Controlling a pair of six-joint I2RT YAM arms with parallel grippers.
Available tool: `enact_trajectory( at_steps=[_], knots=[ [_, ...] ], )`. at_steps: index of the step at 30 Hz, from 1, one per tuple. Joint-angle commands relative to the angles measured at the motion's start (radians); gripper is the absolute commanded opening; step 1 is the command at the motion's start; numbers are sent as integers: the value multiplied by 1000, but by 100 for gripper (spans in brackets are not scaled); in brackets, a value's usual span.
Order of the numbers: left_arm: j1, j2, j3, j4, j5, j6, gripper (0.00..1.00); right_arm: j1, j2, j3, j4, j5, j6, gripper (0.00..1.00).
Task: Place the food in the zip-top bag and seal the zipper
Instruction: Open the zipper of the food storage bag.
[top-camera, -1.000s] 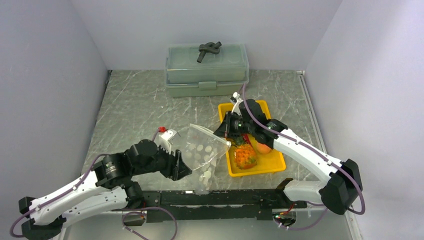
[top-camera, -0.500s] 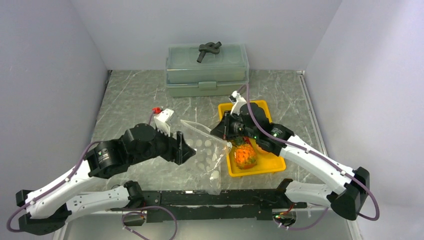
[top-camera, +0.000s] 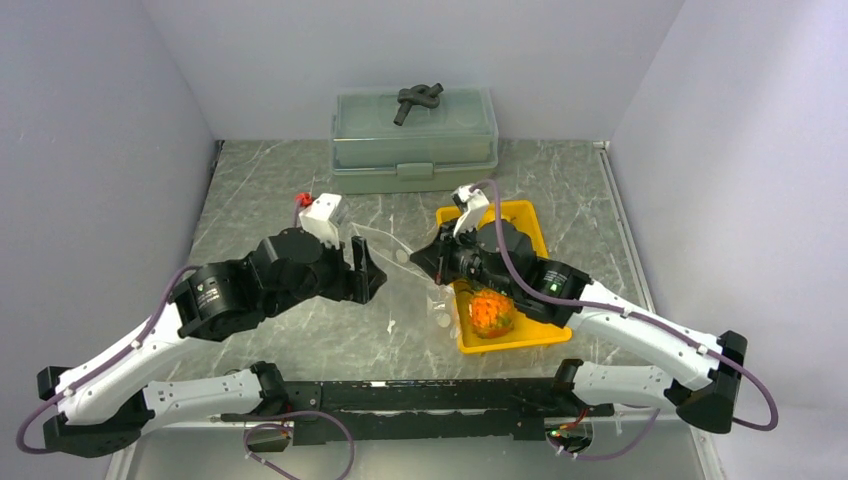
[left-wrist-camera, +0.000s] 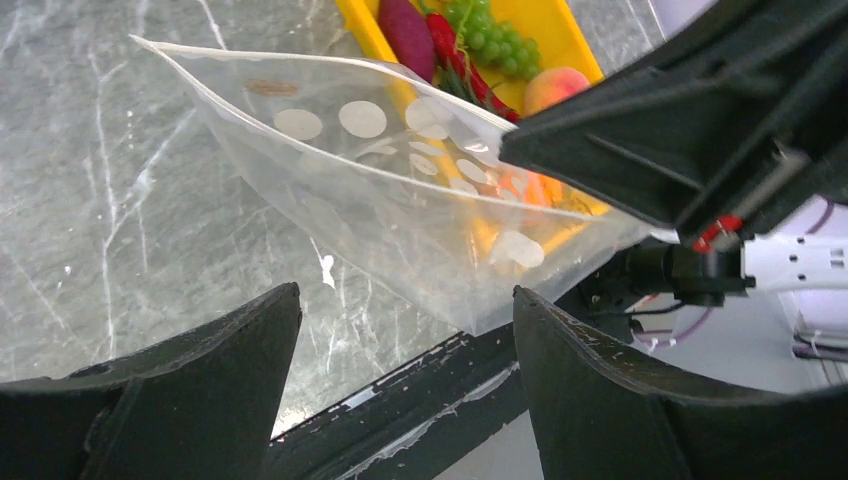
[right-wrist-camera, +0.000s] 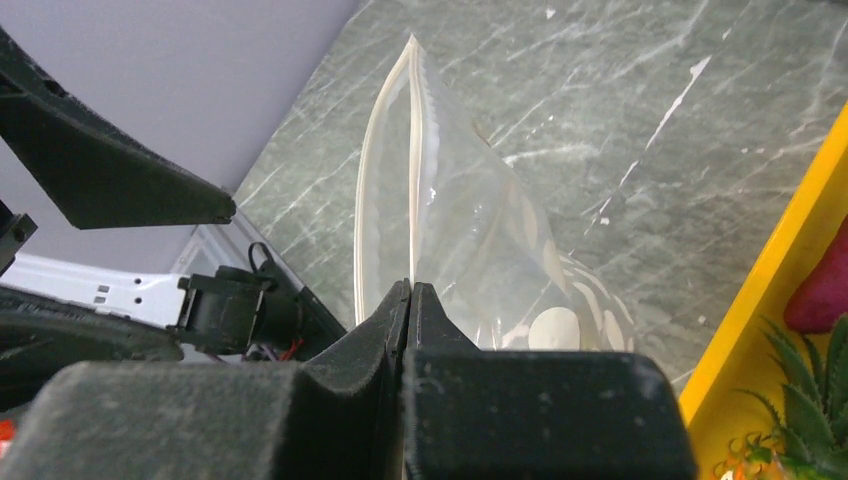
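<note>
The clear zip-top bag (top-camera: 402, 258) hangs between the two grippers and also shows in the left wrist view (left-wrist-camera: 400, 180). My right gripper (right-wrist-camera: 410, 287) is shut on the bag's whitish zipper (right-wrist-camera: 411, 170) at one end; in the top view it (top-camera: 426, 258) is left of the yellow tray. My left gripper (left-wrist-camera: 405, 292) is open and empty, with the bag beyond its fingertips; in the top view it (top-camera: 370, 272) faces the bag. The food lies in the tray: pineapple (top-camera: 490, 312), eggplant (left-wrist-camera: 408, 35), chili (left-wrist-camera: 455, 55), grapes (left-wrist-camera: 490, 35), peach (left-wrist-camera: 555, 88).
The yellow tray (top-camera: 520, 340) sits under the right arm, right of centre. A grey-green lidded box (top-camera: 415, 140) with a dark object (top-camera: 418, 100) on its lid stands at the back. The black base rail (top-camera: 430, 395) runs along the near edge.
My left gripper has moved toward the far side and is off the bag. My right gripper has risen, and the bag now hangs from it alone.
</note>
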Motion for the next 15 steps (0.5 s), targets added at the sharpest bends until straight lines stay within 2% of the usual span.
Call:
enact_trajectory(
  at_steps=[1, 5, 10, 15],
  knots=[
    [-4, 25, 52, -47, -119, -69, 82, 62, -4, 12, 130, 150, -65, 0],
    [-2, 53, 73, -59, -135, -109, 79, 117, -14, -37, 215, 254, -117, 0],
    [26, 69, 70, -55, -138, -167, 80, 164, -4, -68, 257, 349, -157, 0],
    [98, 91, 65, -23, -68, -181, 78, 207, -8, -106, 346, 421, -198, 0]
  ],
)
